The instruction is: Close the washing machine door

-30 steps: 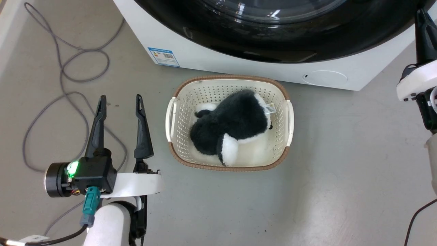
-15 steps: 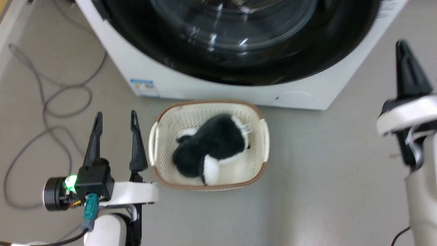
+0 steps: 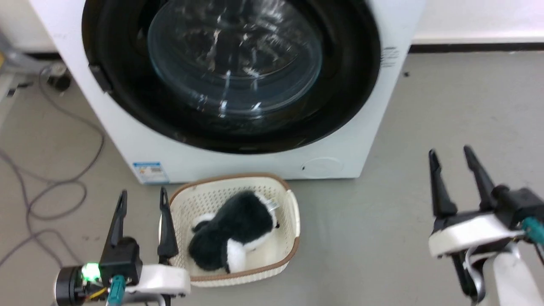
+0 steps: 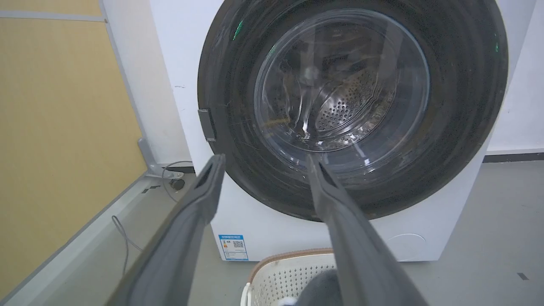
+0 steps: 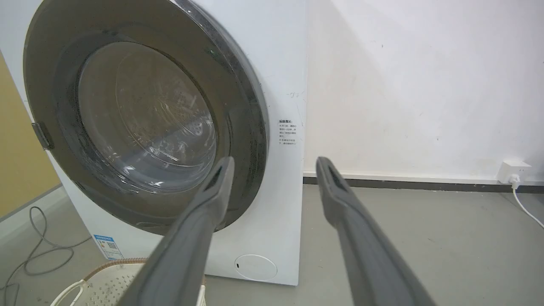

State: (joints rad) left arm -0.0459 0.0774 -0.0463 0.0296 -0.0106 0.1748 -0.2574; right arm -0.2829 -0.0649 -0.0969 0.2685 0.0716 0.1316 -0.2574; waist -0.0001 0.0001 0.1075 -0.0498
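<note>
Beyond right gripper [image 3: 450,150], washing machine door [image 3: 348,85]

Bare lab-like room: washing machine [image 3: 127,148], grey floor [image 3: 403,127], yellow partition [image 4: 55,127], white wall [image 5: 403,85].

Illegible sticker [image 3: 147,172] on washing machine [image 3: 238,165]
</note>
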